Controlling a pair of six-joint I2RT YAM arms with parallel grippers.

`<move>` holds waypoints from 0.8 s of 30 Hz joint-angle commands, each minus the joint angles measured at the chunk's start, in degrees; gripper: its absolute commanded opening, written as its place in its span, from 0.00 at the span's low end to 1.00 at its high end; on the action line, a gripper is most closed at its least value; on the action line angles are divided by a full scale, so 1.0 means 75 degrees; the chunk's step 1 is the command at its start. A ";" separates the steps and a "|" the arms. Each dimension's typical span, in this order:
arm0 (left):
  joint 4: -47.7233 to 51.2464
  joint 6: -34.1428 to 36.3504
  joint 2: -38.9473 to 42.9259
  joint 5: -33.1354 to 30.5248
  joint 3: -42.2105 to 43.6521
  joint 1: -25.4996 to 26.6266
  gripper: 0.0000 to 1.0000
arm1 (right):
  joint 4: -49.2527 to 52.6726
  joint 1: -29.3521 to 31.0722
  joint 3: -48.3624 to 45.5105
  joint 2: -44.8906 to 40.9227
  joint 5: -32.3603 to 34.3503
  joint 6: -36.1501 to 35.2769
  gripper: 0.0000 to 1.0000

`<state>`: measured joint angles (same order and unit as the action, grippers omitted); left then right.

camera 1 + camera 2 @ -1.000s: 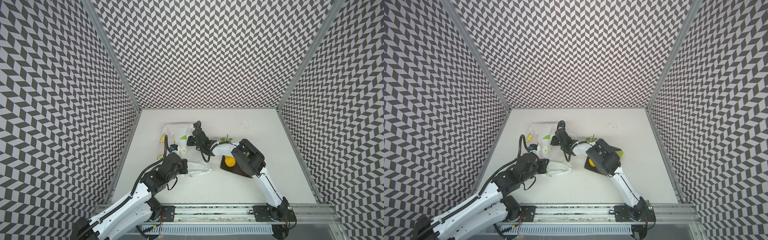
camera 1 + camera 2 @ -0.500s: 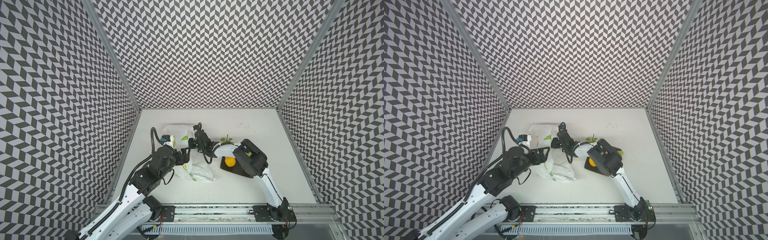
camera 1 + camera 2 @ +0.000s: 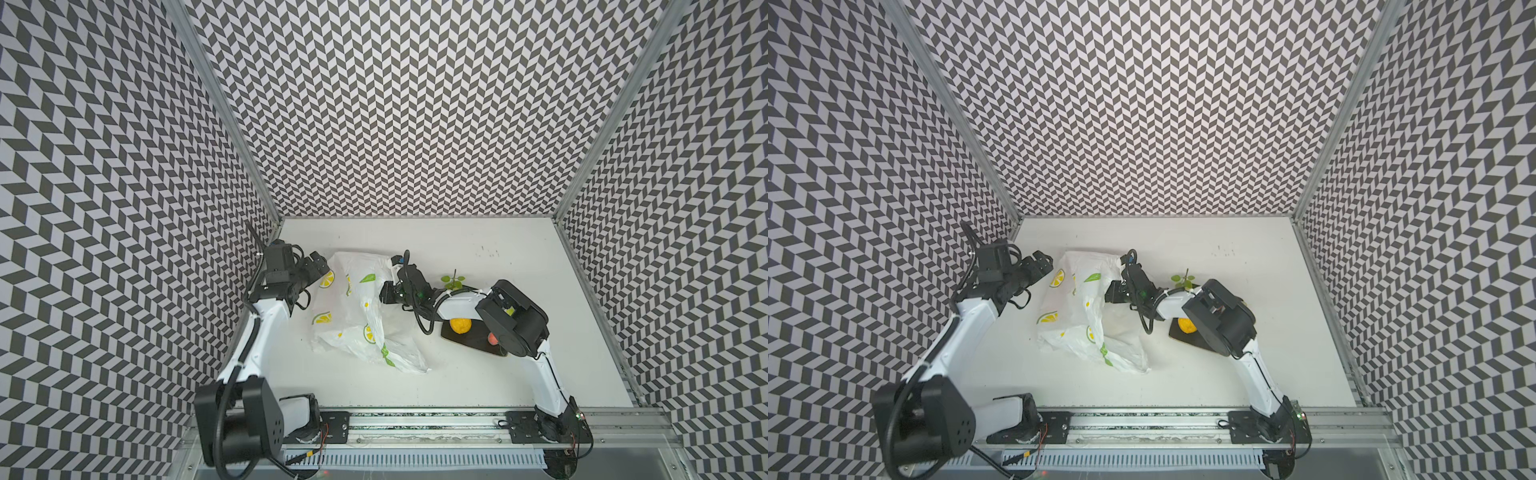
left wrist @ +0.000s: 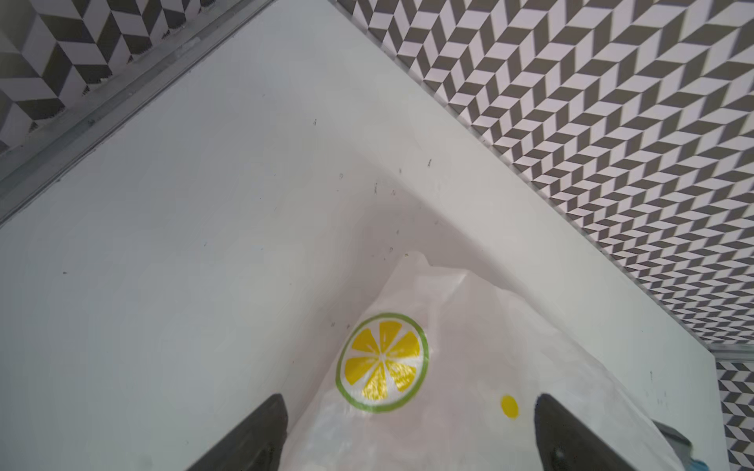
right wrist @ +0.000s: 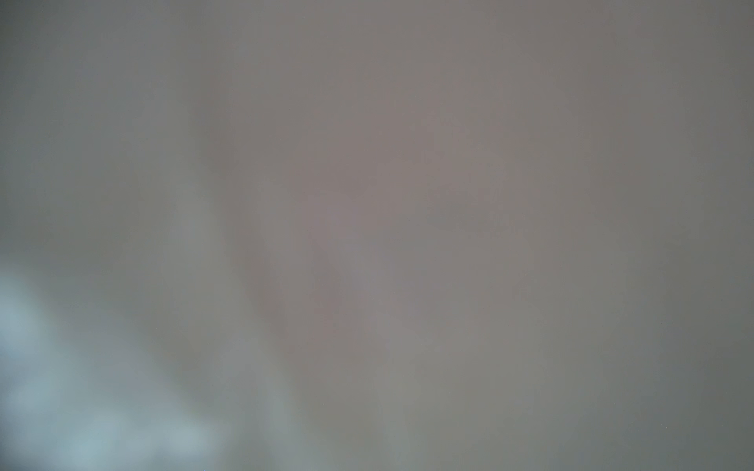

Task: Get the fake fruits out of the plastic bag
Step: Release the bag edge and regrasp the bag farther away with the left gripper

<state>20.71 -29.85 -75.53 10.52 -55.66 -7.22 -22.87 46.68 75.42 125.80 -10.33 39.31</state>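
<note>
The plastic bag (image 3: 353, 316), white film printed with lemon slices, lies crumpled at mid-table in both top views (image 3: 1077, 320). My left gripper (image 3: 322, 270) is at the bag's far left corner; in the left wrist view it (image 4: 408, 401) is open, its dark fingers (image 4: 261, 432) on either side of the film (image 4: 449, 326). My right gripper (image 3: 384, 293) is pushed into the bag's right side, and film blurs the whole right wrist view. Of the fake fruits, a yellow lemon (image 3: 460, 325) and a reddish one (image 3: 493, 338) lie on the plate, and a green sprig (image 3: 453, 282) lies behind my right arm.
A dark plate (image 3: 469, 345) sits right of the bag, partly under my right arm's elbow (image 3: 511, 320). Patterned walls close in the left, far and right sides. A metal rail (image 3: 415, 428) runs along the front edge.
My left gripper has opened, let go of the bag's near part and swung to its far left corner. The bag has dropped and spread out. My right gripper has barely moved.
</note>
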 commanded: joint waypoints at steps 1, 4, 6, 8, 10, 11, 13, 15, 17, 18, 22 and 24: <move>-0.0138 0.0429 -0.0870 0.0682 -0.0985 -0.0045 0.95 | -0.0564 -0.0036 -0.0116 -0.0414 -0.0101 0.0043 0.77; -0.0235 0.0437 -0.1715 0.0441 -0.1347 -0.0055 0.91 | -0.0684 -0.0036 -0.0229 -0.0449 -0.0142 0.0064 0.77; -0.0311 0.0305 -0.2266 0.0534 -0.1575 -0.0068 0.91 | -0.0746 -0.0036 -0.0303 -0.0458 -0.0180 0.0075 0.77; -0.0247 0.0188 -0.2811 0.0811 -0.1870 -0.0055 0.88 | -0.0808 -0.0034 -0.0355 -0.0454 -0.0187 0.0076 0.77; -0.0149 0.0099 -0.3303 0.1202 -0.2138 -0.0015 0.79 | -0.0840 -0.0033 -0.0385 -0.0461 -0.0217 0.0069 0.76; -0.0164 0.0007 -0.3489 0.1329 -0.2193 0.0018 0.76 | -0.0860 -0.0030 -0.0389 -0.0458 -0.0237 0.0084 0.77; -0.0300 -0.0088 -0.3615 0.1326 -0.2188 0.0143 0.75 | -0.0908 -0.0032 -0.0402 -0.0449 -0.0280 0.0104 0.76; -0.0309 -0.0047 -0.3632 0.1146 -0.2211 0.0307 0.68 | -0.0941 -0.0024 -0.0430 -0.0449 -0.0321 0.0137 0.76; -0.0335 0.0003 -0.3606 0.1125 -0.2172 0.0365 0.56 | -0.0945 -0.0013 -0.0470 -0.0466 -0.0317 0.0123 0.76; -0.0378 0.0006 -0.3578 0.1166 -0.2126 0.0366 0.48 | -0.0944 -0.0012 -0.0494 -0.0490 -0.0305 0.0115 0.76; -0.0618 -0.0023 -0.3579 0.1437 -0.1896 0.0415 0.19 | -0.0950 -0.0012 -0.0580 -0.0551 -0.0276 0.0073 0.76; -0.0602 0.0024 -0.3603 0.1490 -0.1895 0.0458 0.07 | -0.0965 -0.0012 -0.0621 -0.0611 -0.0266 0.0068 0.76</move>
<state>17.65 -30.65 -103.53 20.01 -70.35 -4.08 -26.30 46.68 71.50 124.64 -12.08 39.51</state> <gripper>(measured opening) 0.101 0.761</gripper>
